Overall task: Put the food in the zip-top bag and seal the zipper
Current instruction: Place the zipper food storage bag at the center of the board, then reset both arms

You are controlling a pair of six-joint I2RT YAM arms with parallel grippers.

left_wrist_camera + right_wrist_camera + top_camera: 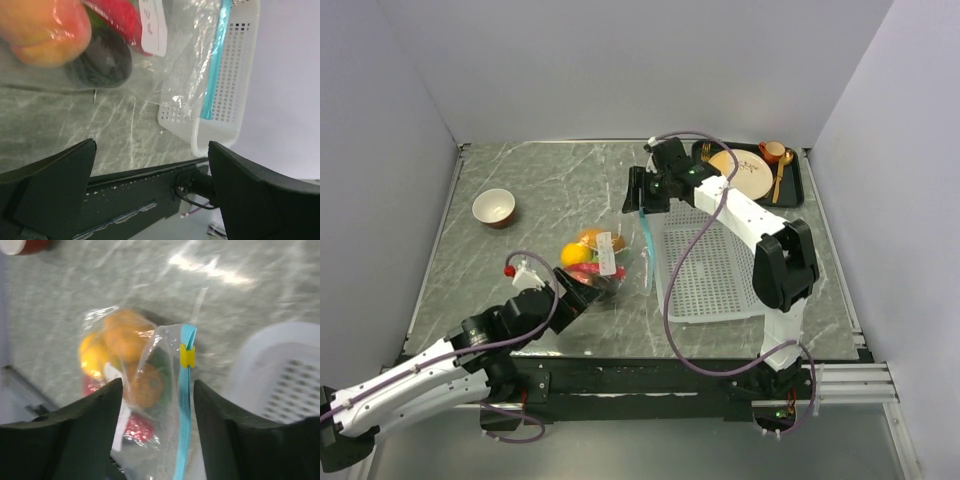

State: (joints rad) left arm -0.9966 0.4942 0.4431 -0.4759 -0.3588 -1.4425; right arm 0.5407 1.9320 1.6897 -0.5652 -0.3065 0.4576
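The clear zip-top bag (610,262) lies on the marble table with the food (590,250) inside: yellow, orange and red pieces. Its teal zipper (648,238) runs along the bag's right edge, beside the basket. In the right wrist view the zipper (184,410) carries a yellow slider (186,356), and the orange and yellow food (125,347) shows through the plastic. My right gripper (157,385) hovers over the zipper's far end, open, the strip below its gap. My left gripper (152,145) stands wide open at the bag's near left corner, holding nothing; the bag (175,60) lies beyond it.
A white mesh basket (712,270) sits right of the bag, touching the zipper edge. A black tray (798,192) at the back right holds a tan plate (745,172), a cup (772,151) and a spoon. A small bowl (493,207) stands at the left.
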